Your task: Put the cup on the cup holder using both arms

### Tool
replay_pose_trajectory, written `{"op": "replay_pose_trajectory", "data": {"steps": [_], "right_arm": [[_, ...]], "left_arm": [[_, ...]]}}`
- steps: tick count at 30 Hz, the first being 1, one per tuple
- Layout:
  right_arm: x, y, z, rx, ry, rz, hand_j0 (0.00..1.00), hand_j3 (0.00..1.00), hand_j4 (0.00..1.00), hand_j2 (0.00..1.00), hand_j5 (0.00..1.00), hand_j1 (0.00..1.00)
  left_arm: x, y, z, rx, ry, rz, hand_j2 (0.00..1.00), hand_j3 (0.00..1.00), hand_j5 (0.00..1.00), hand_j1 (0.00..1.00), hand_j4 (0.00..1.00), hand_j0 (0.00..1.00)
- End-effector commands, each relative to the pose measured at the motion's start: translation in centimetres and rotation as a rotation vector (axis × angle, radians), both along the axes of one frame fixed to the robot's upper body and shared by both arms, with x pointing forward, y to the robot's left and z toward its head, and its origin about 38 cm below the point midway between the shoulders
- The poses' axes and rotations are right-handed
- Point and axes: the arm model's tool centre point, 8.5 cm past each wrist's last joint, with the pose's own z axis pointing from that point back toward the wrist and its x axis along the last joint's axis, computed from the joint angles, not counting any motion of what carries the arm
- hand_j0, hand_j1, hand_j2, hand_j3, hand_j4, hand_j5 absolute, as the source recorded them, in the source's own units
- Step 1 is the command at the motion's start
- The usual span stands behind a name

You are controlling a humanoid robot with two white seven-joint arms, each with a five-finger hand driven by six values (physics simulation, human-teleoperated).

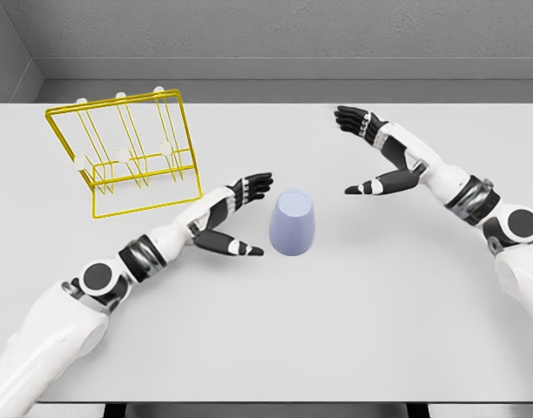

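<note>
A pale lavender cup point(293, 224) stands upside down near the middle of the white table point(336, 331). The yellow wire cup holder point(127, 152) with white-tipped pegs sits at the back left, tilted. My left hand point(246, 215) is open just left of the cup, fingers spread, thumb low, a small gap from the cup's side. My right hand point(364, 150) is open too, farther off to the cup's upper right, palm turned toward the cup, holding nothing.
A grey wall runs along the table's far edge. The table's front edge lies near the bottom of the view. Nothing else stands on the table.
</note>
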Motion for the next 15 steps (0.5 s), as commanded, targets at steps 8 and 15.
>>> {"op": "replay_pose_trajectory", "data": {"steps": [8,15], "right_arm": [[-1.0,-8.3,2.4,-0.294,-0.064,-0.054,1.00,1.00,1.00,1.00,1.00,1.00],[-0.1,-10.7,4.0,-0.945,-0.181,0.044,1.00,1.00,1.00,1.00,1.00,1.00]], "left_arm": [[0.8,-1.4,-0.2,0.010,-0.008,-0.005,1.00,1.00,1.00,1.00,1.00,1.00],[0.7,-2.1,-0.2,0.001,-0.010,-0.017,1.00,1.00,1.00,1.00,1.00,1.00]]}}
